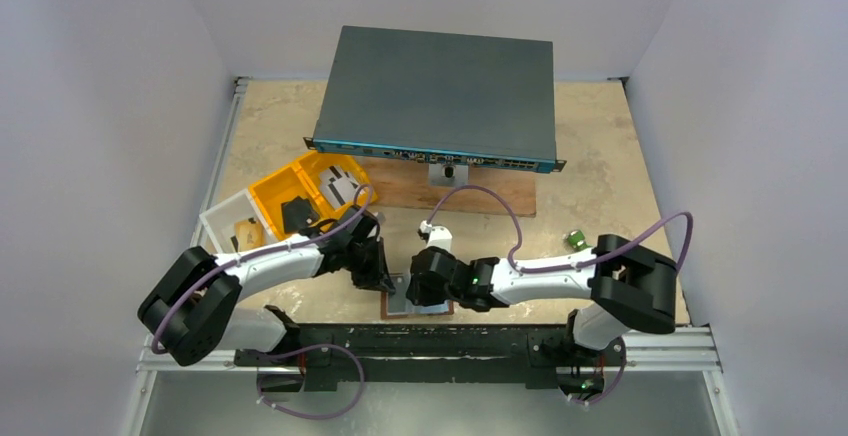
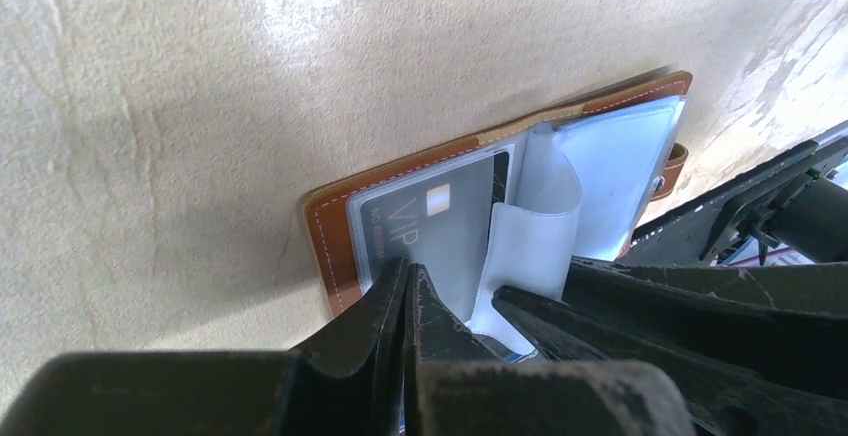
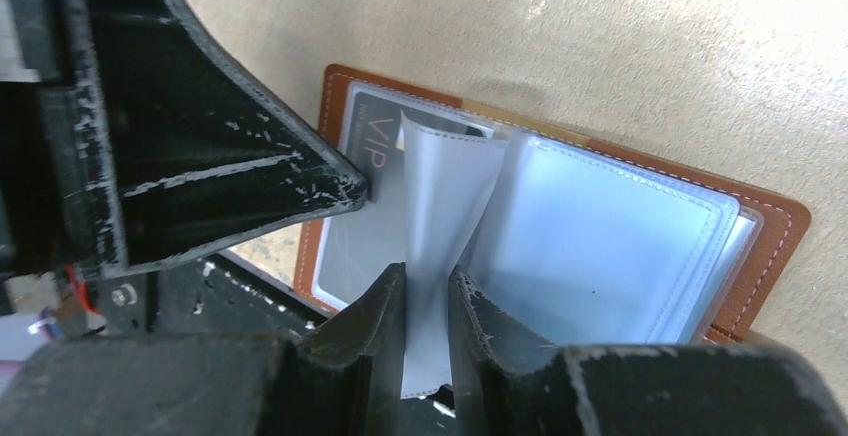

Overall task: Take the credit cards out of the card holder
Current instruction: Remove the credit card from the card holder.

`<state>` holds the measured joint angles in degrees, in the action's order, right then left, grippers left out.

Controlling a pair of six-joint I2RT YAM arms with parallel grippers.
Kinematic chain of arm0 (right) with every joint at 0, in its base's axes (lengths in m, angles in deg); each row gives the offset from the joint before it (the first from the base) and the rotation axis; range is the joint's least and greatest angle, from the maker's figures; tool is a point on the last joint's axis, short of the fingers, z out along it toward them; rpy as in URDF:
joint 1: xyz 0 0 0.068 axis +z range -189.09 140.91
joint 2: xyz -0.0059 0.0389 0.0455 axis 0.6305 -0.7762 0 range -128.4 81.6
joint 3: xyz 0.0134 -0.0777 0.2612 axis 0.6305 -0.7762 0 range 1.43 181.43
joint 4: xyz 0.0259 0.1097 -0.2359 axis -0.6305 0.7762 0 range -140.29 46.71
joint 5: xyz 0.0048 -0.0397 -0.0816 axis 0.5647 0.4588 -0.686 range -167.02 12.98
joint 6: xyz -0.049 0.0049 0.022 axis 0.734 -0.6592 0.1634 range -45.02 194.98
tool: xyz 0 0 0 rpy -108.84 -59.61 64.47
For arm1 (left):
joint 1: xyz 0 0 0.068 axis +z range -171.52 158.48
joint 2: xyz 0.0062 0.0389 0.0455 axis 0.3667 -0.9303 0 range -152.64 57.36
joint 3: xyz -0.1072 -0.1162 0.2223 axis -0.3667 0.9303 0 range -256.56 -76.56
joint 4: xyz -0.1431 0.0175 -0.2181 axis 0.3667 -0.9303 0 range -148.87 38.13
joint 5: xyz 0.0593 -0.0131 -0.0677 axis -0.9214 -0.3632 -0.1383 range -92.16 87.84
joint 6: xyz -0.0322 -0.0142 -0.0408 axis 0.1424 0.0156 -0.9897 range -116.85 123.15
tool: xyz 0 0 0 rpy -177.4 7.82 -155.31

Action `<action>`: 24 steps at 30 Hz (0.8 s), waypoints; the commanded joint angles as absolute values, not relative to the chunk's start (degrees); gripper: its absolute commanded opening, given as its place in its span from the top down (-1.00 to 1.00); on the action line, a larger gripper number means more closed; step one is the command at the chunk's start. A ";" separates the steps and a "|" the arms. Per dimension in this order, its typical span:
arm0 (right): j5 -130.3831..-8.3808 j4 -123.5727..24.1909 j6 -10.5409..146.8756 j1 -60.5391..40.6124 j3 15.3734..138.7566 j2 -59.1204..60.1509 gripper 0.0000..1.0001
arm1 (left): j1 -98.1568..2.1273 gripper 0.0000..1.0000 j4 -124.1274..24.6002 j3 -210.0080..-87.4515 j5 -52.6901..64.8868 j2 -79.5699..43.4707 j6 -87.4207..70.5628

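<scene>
The brown leather card holder (image 2: 330,246) lies open at the table's near edge, its pale clear pockets fanned out. A dark grey credit card (image 2: 440,216) marked VIP sits in the left-hand pocket and also appears in the right wrist view (image 3: 365,136). My left gripper (image 2: 408,271) is shut, its tips down on that pocket; I cannot tell whether anything is pinched. My right gripper (image 3: 428,281) is slightly open around one upright clear pocket leaf (image 3: 435,186). From above, both grippers meet over the card holder (image 1: 392,306).
A yellow tray (image 1: 268,188) at the left holds pale cards (image 1: 345,188) and a black one (image 1: 297,214), with a clear box (image 1: 222,218) beside it. A network switch (image 1: 440,96) on a wooden board (image 1: 480,196) fills the back. A small green object (image 1: 576,239) lies at the right.
</scene>
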<state>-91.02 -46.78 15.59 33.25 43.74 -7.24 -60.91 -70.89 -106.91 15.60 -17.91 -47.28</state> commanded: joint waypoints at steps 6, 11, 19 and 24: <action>-87.25 -58.75 14.91 30.94 38.39 -1.90 0.56 | -61.23 1.00 -69.01 -106.59 13.37 -21.03 -46.72; -86.27 -59.70 14.91 30.52 37.99 -1.89 0.52 | -62.00 1.00 -69.30 -107.68 13.57 -21.36 -46.55; -87.45 -57.55 14.41 30.43 38.44 -0.83 0.26 | -62.56 1.00 -72.09 -110.03 13.28 -17.30 -46.26; -92.01 -50.58 14.75 30.40 41.70 -0.06 0.17 | -62.69 0.95 -72.45 -110.60 13.68 -15.95 -45.56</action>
